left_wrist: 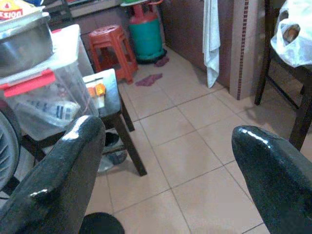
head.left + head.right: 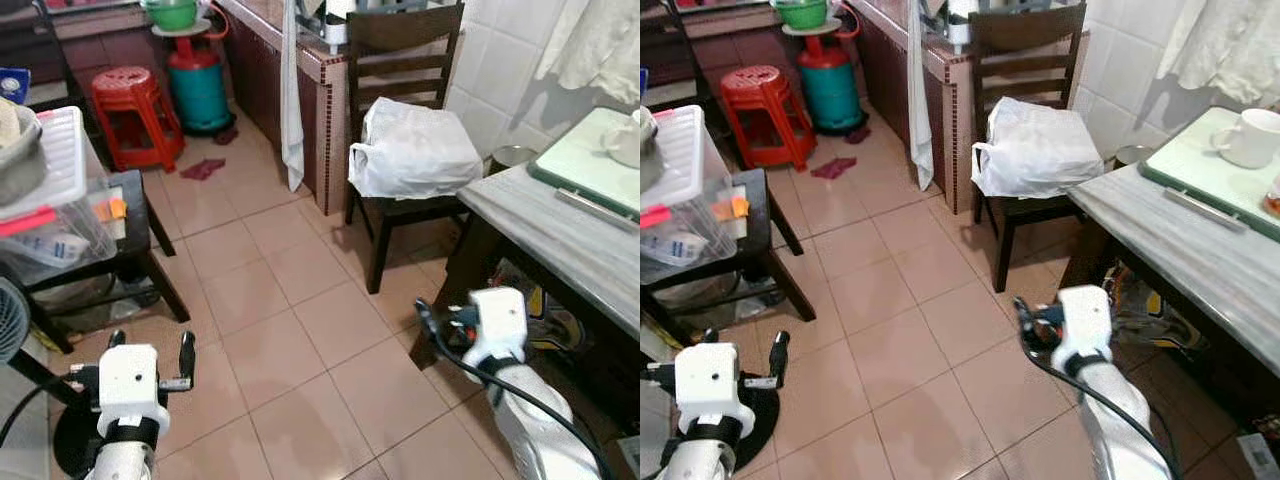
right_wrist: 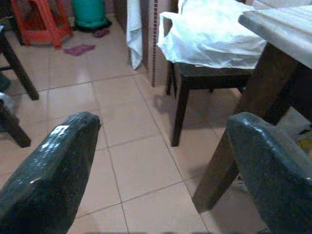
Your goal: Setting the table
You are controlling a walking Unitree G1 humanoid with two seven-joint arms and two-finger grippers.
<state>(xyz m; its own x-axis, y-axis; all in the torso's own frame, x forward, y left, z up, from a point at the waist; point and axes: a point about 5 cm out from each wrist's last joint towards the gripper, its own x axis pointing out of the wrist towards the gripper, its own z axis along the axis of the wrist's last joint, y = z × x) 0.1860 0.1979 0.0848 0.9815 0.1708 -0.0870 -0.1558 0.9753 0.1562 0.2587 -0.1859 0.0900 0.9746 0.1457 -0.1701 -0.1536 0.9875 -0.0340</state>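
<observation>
Grippers hang low and empty over the tiled floor [image 2: 300,340], left gripper [image 1: 165,161] and right gripper [image 3: 161,161] both spread wide, likely carried ready while approaching the table [image 2: 1180,250] on the robot's right, where a white cup [image 2: 1250,137] sits on a green tray [image 2: 1200,160]; no label reads clearly

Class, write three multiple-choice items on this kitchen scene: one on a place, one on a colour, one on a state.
1. Where does the white bag lie?
A on the floor
B on the chair
C on the table

2. What colour is the stool?
A red
B blue
C white

3. How is the left pincer?
A open, empty
B shut on a cup
C shut on a cloth

Answers: 1 B, the bag rests on the dark seat. 2 A, it is plainly red. 3 A, the fingers stand apart with floor between.
</observation>
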